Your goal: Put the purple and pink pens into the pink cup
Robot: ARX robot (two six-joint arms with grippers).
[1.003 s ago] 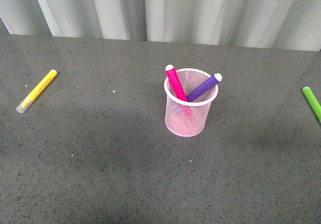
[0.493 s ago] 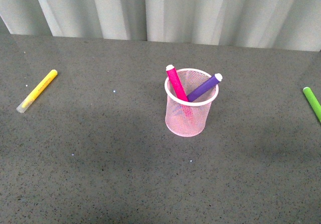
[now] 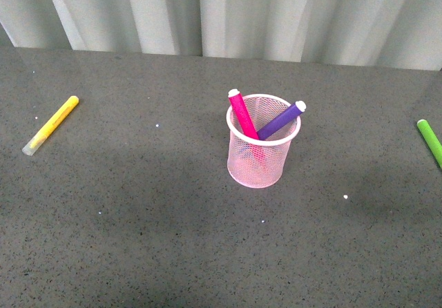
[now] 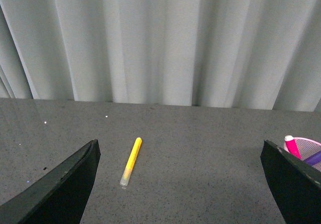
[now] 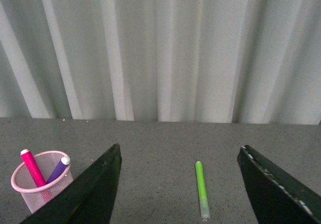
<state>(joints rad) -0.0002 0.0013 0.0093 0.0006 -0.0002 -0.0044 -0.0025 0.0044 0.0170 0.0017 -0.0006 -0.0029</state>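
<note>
No writing is legible on any marker. The pink cup (image 3: 257, 149) stands mid-tabletop (image 3: 138, 211), holding both pens — the pink pen (image 3: 242, 113) and the purple pen (image 3: 282, 119) lean apart above its rim. A yellow marker (image 3: 50, 124) lies near the left edge, a green marker (image 3: 430, 141) at the right edge. Left gripper (image 4: 180, 184) and right gripper (image 5: 178, 184) both hang spread wide — empty.

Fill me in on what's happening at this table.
Nothing is being handled right now. The pink pen and purple pen both stand tilted inside the pink cup, so the job looks done. Both grippers, left and right, are open and empty, away from the cup; neither arm shows in the front view. A yellow marker lies on the table to the left and a green marker to the right, both untouched.
</note>
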